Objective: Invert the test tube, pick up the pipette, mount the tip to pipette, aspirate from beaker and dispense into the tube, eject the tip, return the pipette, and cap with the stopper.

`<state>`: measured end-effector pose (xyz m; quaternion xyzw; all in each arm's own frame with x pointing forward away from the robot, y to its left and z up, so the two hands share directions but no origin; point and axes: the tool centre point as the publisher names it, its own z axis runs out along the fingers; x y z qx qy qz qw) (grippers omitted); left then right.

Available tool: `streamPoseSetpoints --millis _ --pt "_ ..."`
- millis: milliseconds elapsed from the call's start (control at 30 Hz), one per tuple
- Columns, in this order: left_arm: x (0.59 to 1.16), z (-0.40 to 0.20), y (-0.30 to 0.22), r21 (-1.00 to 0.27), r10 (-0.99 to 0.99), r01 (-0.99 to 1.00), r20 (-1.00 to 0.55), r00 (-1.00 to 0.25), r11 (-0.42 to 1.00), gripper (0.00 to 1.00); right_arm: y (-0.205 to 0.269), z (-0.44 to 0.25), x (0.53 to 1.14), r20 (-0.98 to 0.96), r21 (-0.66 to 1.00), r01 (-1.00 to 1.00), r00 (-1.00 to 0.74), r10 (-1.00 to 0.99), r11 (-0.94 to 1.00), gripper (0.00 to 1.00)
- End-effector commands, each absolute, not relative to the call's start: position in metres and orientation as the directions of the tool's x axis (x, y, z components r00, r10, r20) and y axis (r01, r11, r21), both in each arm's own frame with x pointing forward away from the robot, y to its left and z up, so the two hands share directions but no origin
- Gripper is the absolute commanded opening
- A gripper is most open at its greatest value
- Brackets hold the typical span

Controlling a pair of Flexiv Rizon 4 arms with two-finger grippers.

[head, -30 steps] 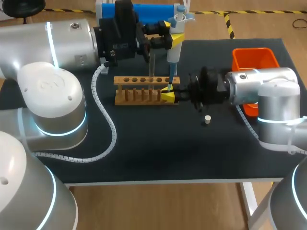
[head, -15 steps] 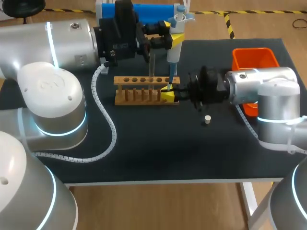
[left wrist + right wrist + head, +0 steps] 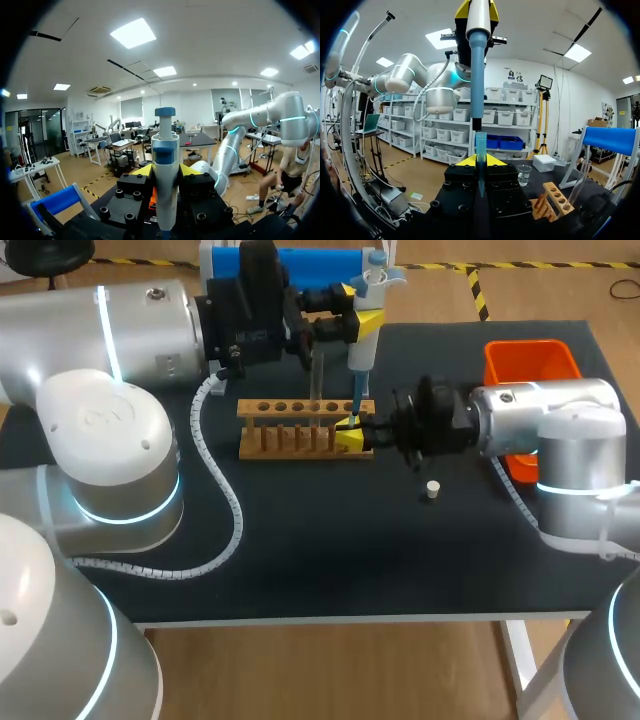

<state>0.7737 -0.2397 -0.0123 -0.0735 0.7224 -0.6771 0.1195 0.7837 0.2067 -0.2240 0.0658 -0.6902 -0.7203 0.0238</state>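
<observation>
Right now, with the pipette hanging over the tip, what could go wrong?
The pipette in the left pincer must seat into the tip held by the right pincer; if they meet off-centre, the tip may tilt or slip out. The right pincer is close beside the end of the rack, so a downward push might jolt the rack and its tube. The stopper lies loose near the right arm and could get swept away.

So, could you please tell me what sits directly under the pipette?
A blue tip, upright in the right gripper, right below the nose of the pipette. What lies below the tip is hidden by that gripper.
</observation>
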Motion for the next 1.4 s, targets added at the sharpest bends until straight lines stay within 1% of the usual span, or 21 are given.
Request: streamPoseSetpoints --millis 33,1400 --pt "0.7733 -0.0134 -0.2392 -0.996 -0.268 0.058 -0.074 -0.961 0.066 0.00 0.2049 -0.2225 0.7833 -0.063 0.997 -0.058 -0.990 -0.125 -0.046 0.00" --pt "0.7733 -0.0134 -0.2392 -0.996 -0.268 0.058 -0.074 -0.961 0.066 0.00 0.2060 -0.2195 0.7785 -0.077 0.996 -0.071 -0.988 -0.133 -0.044 0.00"
